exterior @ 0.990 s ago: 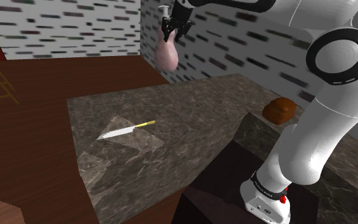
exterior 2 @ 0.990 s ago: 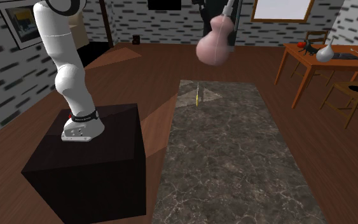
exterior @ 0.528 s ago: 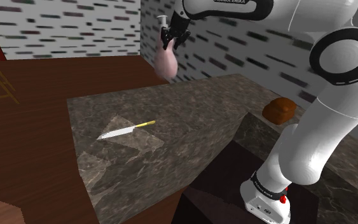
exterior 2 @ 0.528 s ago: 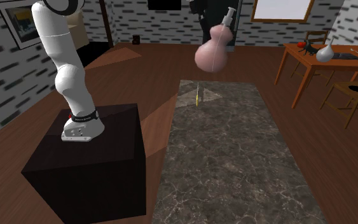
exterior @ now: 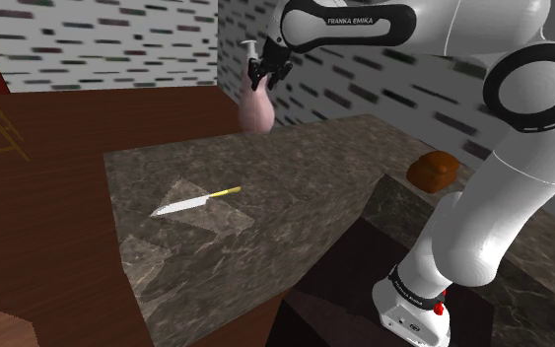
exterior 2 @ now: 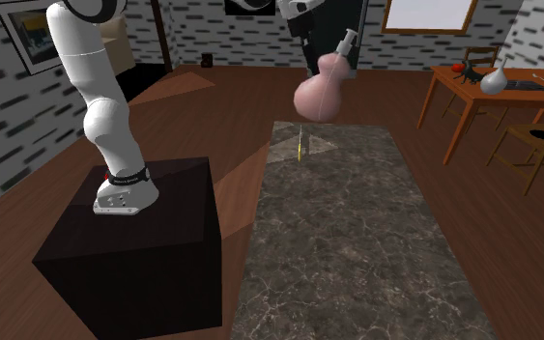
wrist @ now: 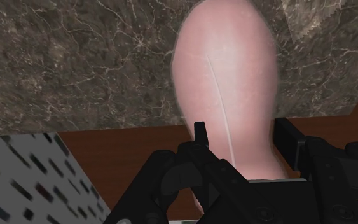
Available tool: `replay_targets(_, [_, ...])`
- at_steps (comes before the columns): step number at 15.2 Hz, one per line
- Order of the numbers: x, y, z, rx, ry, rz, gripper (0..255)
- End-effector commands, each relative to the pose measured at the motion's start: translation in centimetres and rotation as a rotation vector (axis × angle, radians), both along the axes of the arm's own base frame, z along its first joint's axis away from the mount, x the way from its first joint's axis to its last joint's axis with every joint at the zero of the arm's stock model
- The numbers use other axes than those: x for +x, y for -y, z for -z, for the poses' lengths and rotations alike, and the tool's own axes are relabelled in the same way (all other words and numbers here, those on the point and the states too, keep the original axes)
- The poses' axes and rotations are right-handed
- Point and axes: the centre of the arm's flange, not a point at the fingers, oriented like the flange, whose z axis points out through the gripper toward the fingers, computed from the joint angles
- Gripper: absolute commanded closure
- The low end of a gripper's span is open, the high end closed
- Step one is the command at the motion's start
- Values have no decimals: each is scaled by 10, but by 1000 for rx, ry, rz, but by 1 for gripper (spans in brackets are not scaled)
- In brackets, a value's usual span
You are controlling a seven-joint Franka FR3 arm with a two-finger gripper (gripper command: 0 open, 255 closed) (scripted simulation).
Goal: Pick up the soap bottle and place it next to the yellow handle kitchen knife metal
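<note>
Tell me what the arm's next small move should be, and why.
Probably carry the pink soap bottle down toward the knife. The gripper clasps the bottle by its neck, in the air above the far edge of the marbled counter, while the yellow-handled knife lies flat on the counter, well apart from it.

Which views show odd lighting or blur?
Shoulder view: a pale triangular patch on the counter under the knife; dark dashes on the wall look smeared. Wrist view: a thin bright line runs down the pink soap bottle.
</note>
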Motion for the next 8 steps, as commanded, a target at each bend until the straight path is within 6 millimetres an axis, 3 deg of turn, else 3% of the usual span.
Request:
replay_targets(1, [0, -1, 11, 0, 3, 0, 255])
replay_targets(8, [0, -1, 47, 0, 3, 0, 255])
